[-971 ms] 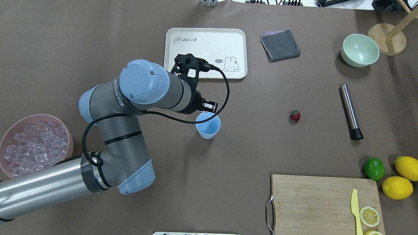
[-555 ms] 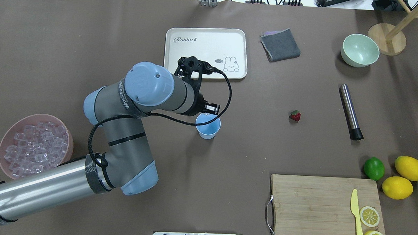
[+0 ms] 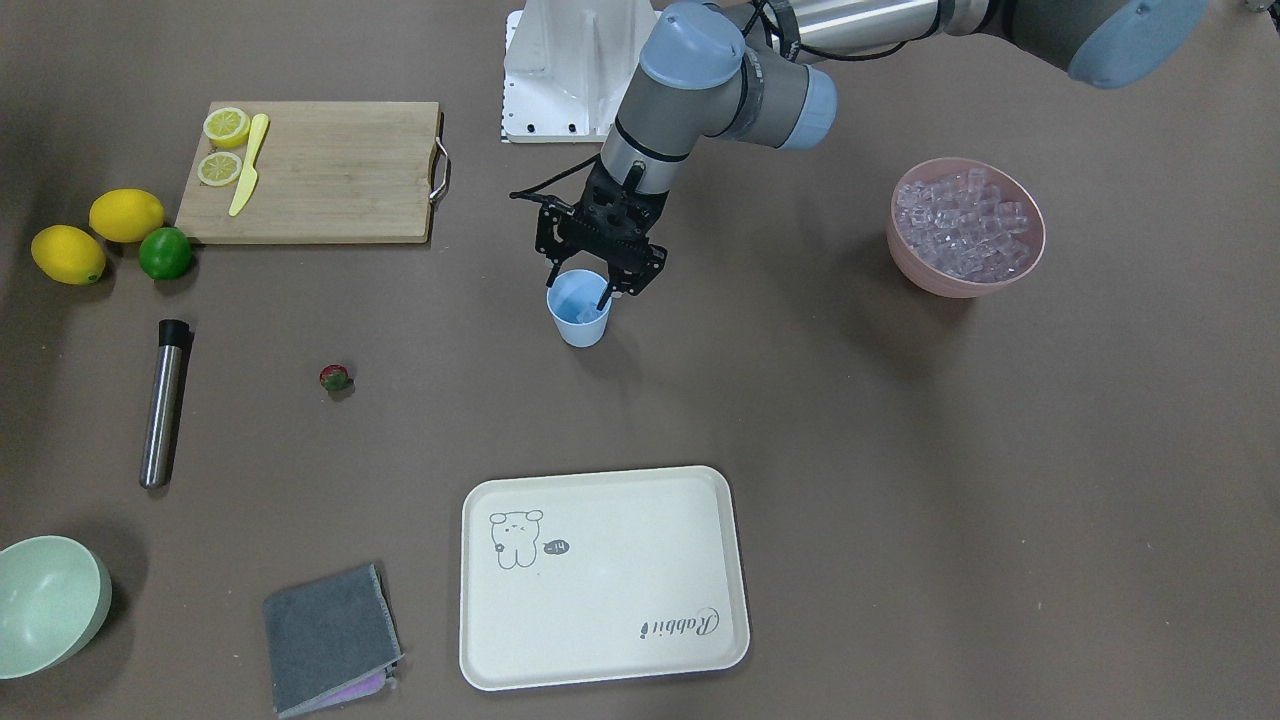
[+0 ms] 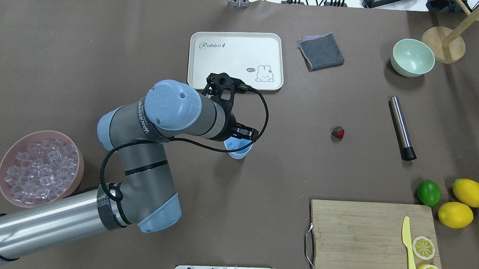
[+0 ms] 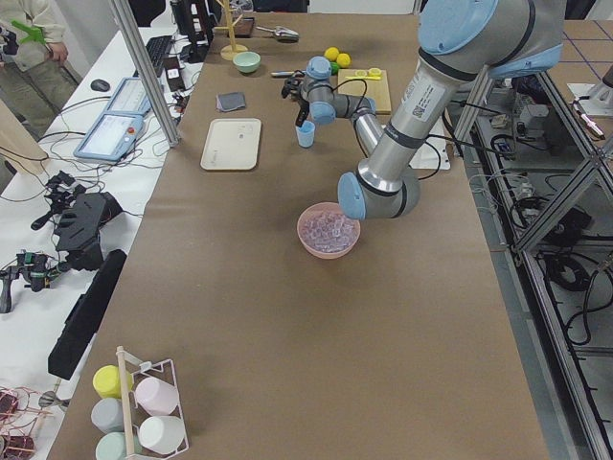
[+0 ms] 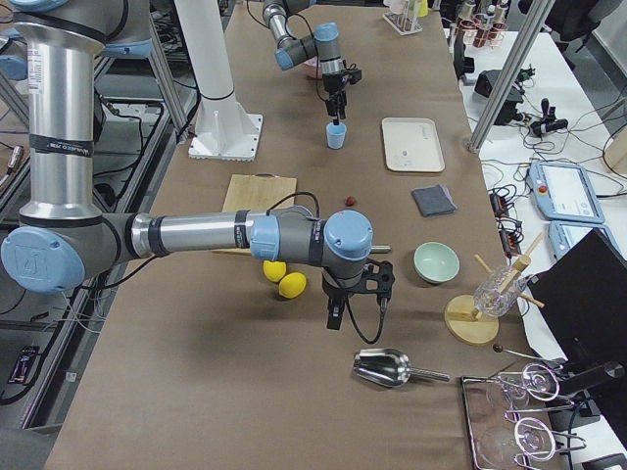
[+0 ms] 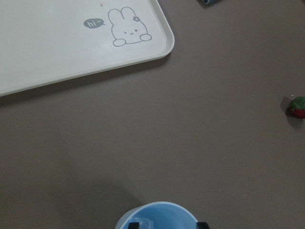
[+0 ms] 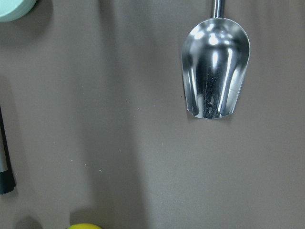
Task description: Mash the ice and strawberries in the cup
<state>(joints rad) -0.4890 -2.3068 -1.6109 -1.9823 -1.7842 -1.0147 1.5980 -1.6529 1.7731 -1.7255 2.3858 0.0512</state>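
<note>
The light-blue cup (image 3: 580, 322) stands upright mid-table, also seen in the overhead view (image 4: 238, 150). My left gripper (image 3: 578, 290) hangs directly over it, open, with its fingertips (image 7: 134, 224) spread about as wide as the rim of the cup (image 7: 157, 215). A pale patch shows inside the cup; I cannot tell if it is ice. The ice (image 4: 40, 170) fills a pink bowl (image 3: 1030, 255) at my left. The strawberry (image 4: 338, 132) lies alone on the table to the cup's right. My right gripper (image 6: 355, 302) hovers far off near the lemons; I cannot tell whether it is open or shut.
A cream tray (image 4: 226, 65) lies beyond the cup. A steel muddler (image 4: 400, 127), green bowl (image 4: 412, 57), grey cloth (image 4: 321, 51), cutting board (image 4: 360, 237) with lemon slices and a knife, lime and lemons occupy the right. A metal scoop (image 8: 217, 67) lies under my right wrist.
My left arm has shifted slightly toward the robot, keeping the gripper close over the cup. Nothing else has moved.
</note>
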